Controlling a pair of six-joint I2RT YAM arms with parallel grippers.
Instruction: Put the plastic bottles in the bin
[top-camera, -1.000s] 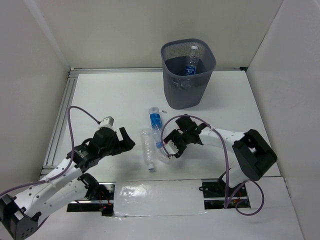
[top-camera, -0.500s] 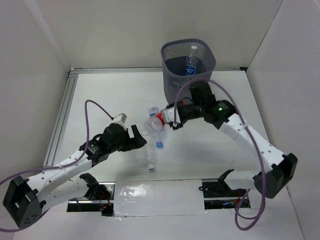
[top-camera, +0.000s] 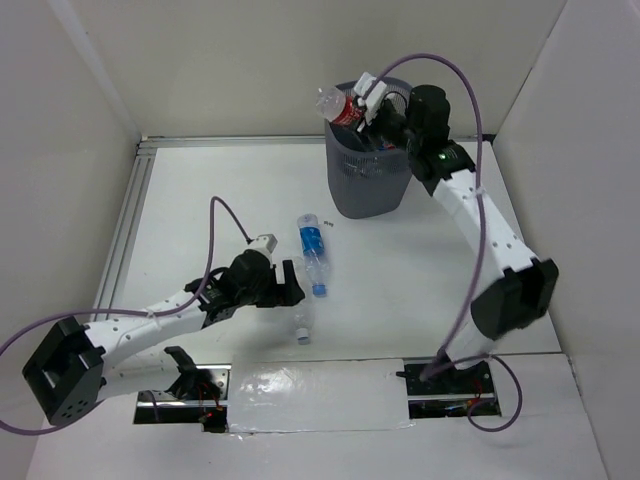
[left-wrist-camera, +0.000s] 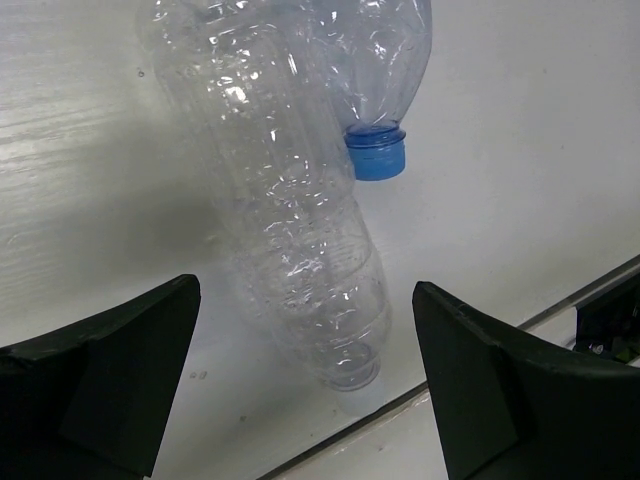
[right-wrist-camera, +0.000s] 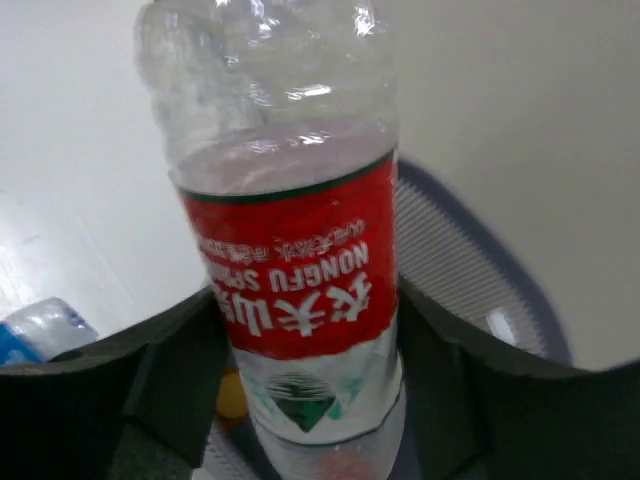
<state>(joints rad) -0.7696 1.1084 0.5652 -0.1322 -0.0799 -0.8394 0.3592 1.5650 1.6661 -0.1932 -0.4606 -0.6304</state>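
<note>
My right gripper (top-camera: 362, 106) is opening around the red-labelled bottle (top-camera: 338, 104), which is tilted over the left rim of the dark mesh bin (top-camera: 370, 188). The right wrist view shows that bottle (right-wrist-camera: 295, 265) between the fingers, with the bin's mesh (right-wrist-camera: 450, 260) behind it. My left gripper (top-camera: 294, 286) is open and low over the table. An unlabelled clear bottle (left-wrist-camera: 295, 260) lies between its fingers (left-wrist-camera: 110, 370), with its mouth toward the near edge. A blue-labelled, blue-capped bottle (top-camera: 312, 246) lies just beyond it, and its cap (left-wrist-camera: 377, 160) touches the clear bottle.
White walls stand on the left, back and right. A metal rail (top-camera: 125, 235) runs along the table's left side. The table's near edge and a taped strip (top-camera: 315, 385) lie just in front of the unlabelled bottle. The right arm (top-camera: 490, 240) stretches over the right half of the table.
The right arm has lifted the red-labelled bottle from the table centre up to the bin's rim. The left gripper has moved right, and its open fingers now sit on either side of the unlabelled bottle.
</note>
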